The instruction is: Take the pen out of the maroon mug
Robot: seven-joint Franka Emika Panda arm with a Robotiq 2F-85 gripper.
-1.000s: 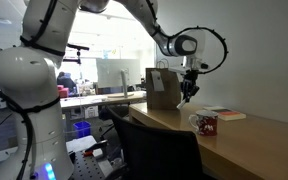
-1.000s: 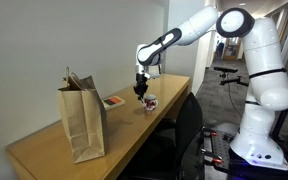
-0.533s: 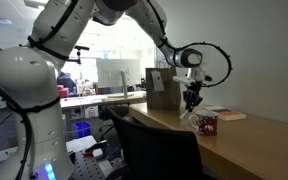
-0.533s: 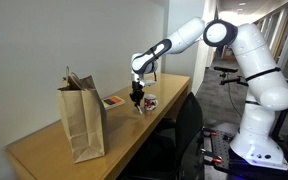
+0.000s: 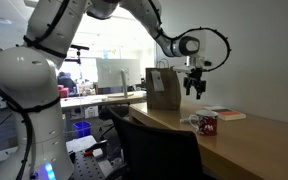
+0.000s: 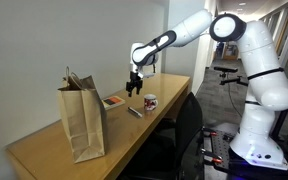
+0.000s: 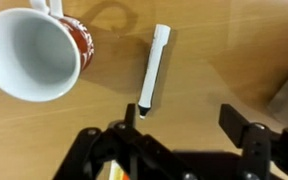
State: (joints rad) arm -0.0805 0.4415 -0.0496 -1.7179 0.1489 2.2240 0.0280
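Wrist view: the white pen [image 7: 151,70] lies flat on the wooden worktop [image 7: 219,50], just ahead of the fingers [image 7: 234,120] and roughly in line with the gap between them. The mug [image 7: 29,55] stands beside the pen, off to one side of the fingers, and its white inside is empty. The fingers are spread wide and grip nothing. In an exterior view they hang above the pen [image 6: 135,111], clear of the worktop. The pen lies apart from the mug, so the task looks done.
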